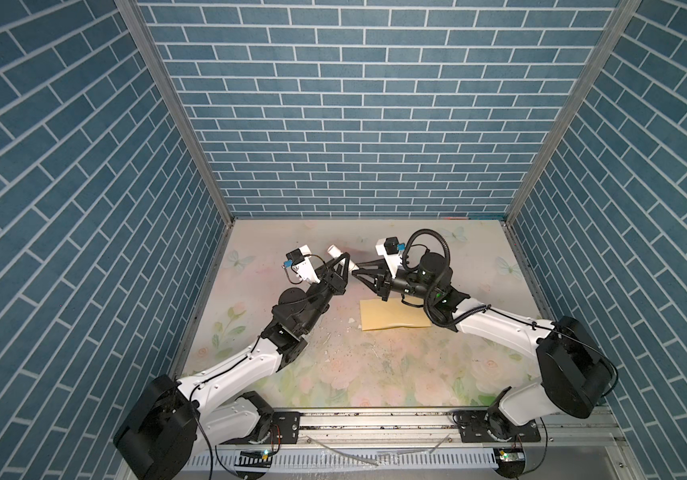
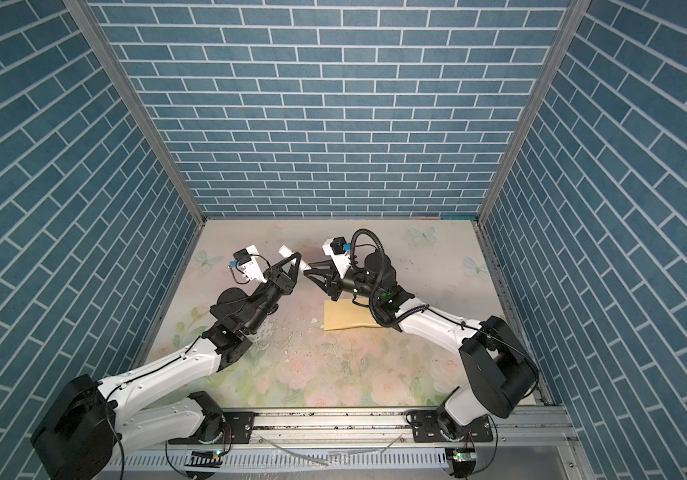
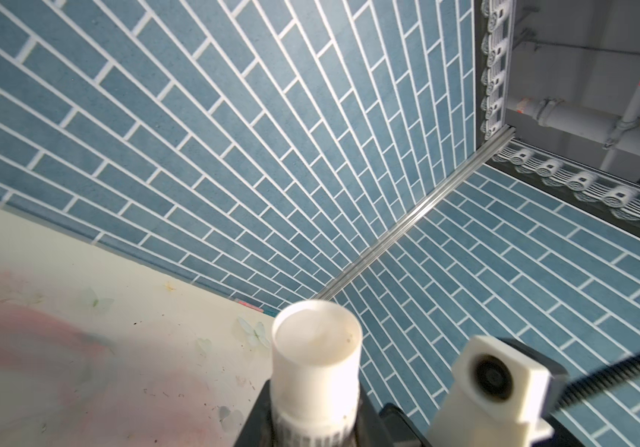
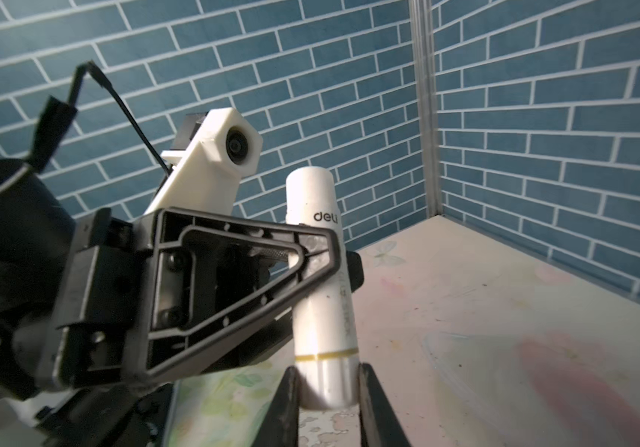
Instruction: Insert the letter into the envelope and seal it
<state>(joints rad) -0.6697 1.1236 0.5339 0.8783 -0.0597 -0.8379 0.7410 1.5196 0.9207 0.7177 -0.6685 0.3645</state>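
Above the far middle of the tabletop (image 1: 375, 374), both arms meet around a white glue stick (image 4: 314, 193), held in the air well clear of the surface. The left gripper (image 1: 345, 264) has its fingers pinched on the stick's body, and one end pokes out past them toward the far wall. The right gripper (image 4: 328, 387) comes in from the right. Its fingers (image 4: 291, 402) flank the end below the gold band and appear pressed against it on both sides.

The envelope (image 1: 391, 318) lies flat on the tabletop, nearer than the grippers and to the right, partly under the right arm. No bordered letter shows anywhere, so it is probably already inside, though that cannot be confirmed. Whether the flap is open is also unclear.

By my reading, this is the sealing stage, with the stick being uncapped. The next move calls for the left fingers to hold firm while the right draws straight back along the stick's axis, perhaps with a slight twist. A sideways pull could lever the stick out of the left grip.
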